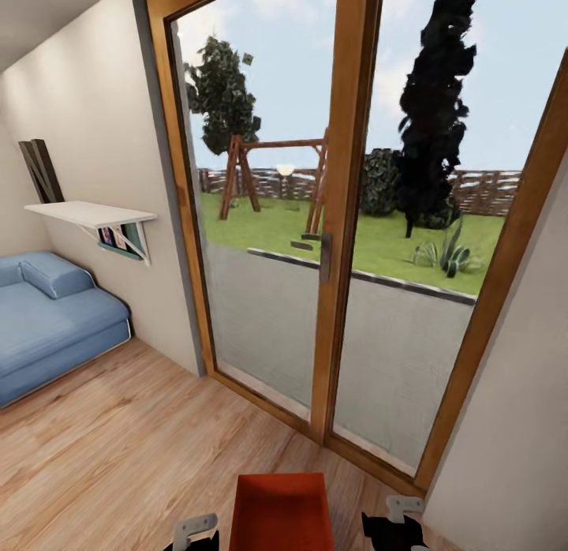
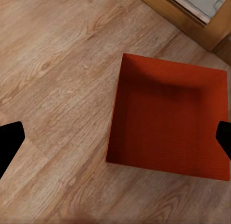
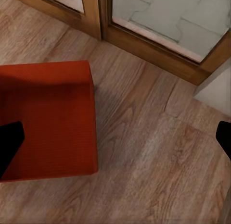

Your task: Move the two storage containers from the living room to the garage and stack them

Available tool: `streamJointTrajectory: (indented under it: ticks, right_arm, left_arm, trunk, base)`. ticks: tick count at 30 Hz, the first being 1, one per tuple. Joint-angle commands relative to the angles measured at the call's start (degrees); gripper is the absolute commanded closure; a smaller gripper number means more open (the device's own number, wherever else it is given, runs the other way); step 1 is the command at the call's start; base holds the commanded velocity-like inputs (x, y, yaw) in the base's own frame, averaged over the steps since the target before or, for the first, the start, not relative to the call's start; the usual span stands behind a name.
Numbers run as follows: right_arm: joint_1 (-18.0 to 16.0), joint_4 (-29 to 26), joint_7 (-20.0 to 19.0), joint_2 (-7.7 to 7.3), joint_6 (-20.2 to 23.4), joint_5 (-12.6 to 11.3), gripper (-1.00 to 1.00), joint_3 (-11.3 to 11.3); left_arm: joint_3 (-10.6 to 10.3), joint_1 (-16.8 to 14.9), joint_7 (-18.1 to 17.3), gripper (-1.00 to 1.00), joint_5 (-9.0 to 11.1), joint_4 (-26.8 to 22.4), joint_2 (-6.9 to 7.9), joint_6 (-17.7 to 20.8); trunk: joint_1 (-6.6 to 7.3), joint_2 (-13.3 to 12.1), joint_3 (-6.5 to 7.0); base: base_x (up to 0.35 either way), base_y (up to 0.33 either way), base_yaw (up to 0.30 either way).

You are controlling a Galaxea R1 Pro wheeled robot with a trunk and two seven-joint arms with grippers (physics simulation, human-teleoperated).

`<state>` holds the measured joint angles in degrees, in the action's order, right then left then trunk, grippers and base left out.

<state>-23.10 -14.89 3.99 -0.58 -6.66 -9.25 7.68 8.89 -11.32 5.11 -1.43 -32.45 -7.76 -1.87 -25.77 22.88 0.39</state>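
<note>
A rust-red storage container (image 1: 282,510) sits on the wood-plank floor (image 1: 118,448) before the glass doors (image 1: 331,219), between both claws; left claw (image 2: 115,137) and right claw (image 3: 115,137) gape open, holding nothing.

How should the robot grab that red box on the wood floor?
Probably by the two long side walls of the storage container, one gripper on each side. It sits open-top between the left gripper and right gripper, and its thin flared walls suit pinching.
</note>
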Motion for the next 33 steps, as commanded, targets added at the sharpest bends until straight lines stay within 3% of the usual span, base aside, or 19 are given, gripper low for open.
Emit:
streamJointTrajectory:
  ticks: [1,26,33]
  right_arm:
    - [-0.02,0.04,0.22,-0.04,-0.19,-0.59,-1.00,0.50]
    - [-0.02,0.04,0.14,-0.04,-0.19,-0.50,-1.00,0.50]
    - [-0.02,0.04,0.14,-0.04,-0.19,-0.50,-1.00,0.50]
  left_arm:
    - [0.25,-0.02,0.00,-1.00,-0.15,0.04,-0.06,-0.20]
    - [0.25,-0.02,-0.01,-1.00,-0.15,0.03,-0.06,-0.24]
    - [0.25,-0.02,0.08,-1.00,-0.15,0.04,-0.06,-0.22]
  trunk:
    - [-0.02,0.04,-0.02]
    - [-0.02,0.04,-0.02]
    - [-0.02,0.04,-0.02]
  base:
    - [-0.017,-0.002,0.000]
    - [-0.001,0.000,0.000]
    - [0.155,0.000,0.000]
